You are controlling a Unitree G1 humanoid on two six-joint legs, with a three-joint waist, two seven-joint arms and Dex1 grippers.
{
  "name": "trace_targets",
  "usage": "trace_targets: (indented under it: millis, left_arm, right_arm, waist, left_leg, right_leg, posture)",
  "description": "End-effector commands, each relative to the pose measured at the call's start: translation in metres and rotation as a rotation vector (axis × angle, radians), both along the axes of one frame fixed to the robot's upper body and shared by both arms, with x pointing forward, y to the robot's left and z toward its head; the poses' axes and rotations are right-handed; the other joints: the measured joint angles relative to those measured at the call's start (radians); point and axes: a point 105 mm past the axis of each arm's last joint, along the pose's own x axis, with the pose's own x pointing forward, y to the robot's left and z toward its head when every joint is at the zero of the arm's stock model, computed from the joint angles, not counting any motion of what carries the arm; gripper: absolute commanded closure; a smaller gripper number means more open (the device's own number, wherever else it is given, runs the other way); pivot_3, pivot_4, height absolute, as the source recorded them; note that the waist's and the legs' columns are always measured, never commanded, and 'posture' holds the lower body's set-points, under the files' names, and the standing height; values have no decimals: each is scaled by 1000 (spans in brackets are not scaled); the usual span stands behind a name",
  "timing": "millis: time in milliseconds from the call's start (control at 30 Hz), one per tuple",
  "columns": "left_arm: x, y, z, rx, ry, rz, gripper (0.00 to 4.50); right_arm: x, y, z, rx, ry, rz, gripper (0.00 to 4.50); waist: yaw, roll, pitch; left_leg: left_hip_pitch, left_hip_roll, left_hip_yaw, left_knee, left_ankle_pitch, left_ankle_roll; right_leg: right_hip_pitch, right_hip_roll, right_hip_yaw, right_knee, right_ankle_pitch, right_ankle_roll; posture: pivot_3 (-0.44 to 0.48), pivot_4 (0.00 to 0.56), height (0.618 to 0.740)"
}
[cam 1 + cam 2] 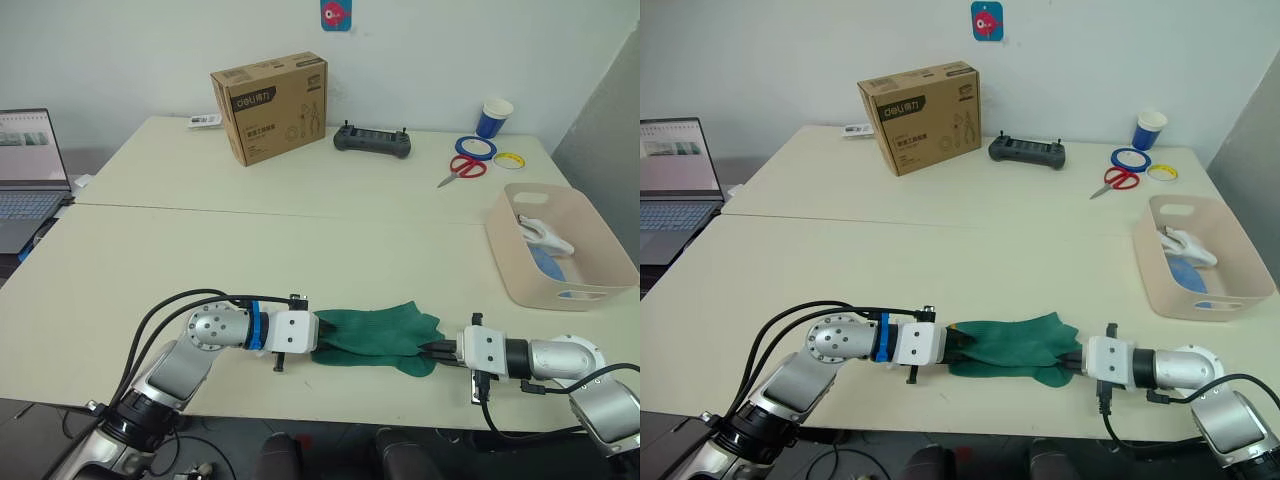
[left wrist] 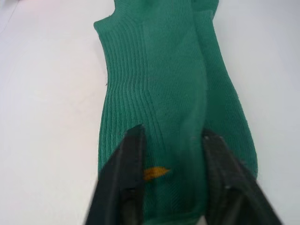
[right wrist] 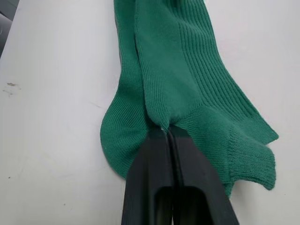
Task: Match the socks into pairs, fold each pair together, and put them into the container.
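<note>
The dark green socks are lying stacked at the table's near edge. They are being straddled by the left gripper, fingers apart, and pinched by the right gripper, fingers together on a fold. White and light blue socks are sitting in the container at the right, so probably only this pair's folding and placing are remaining.

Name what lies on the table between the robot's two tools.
The dark green socks, stretched from the left tool to the right tool, seen in both eye views.

Green socks flat, near table's front edge
</note>
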Motion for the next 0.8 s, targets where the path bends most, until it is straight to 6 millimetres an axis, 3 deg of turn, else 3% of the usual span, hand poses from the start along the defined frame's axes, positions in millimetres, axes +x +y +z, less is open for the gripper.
trace_targets:
  millis: [33,800]
  left_arm:
    - [-1,-4,9,-31,-17,-16,4460]
    - [-15,-9,7,-19,-31,-92,4460]
  right_arm:
    - [4,1,9,23,-28,-3,4500]
    - [-16,-4,14,-6,1,32,4500]
  waist:
    - [0,0,0]
    - [0,0,0]
  left_leg:
    - [0,0,0,0,0,0]
    - [0,0,0,0,0,0]
  right_leg:
    - [0,0,0,0,0,0]
    - [0,0,0,0,0,0]
  posture:
    - [0,150,740]
    - [0,150,740]
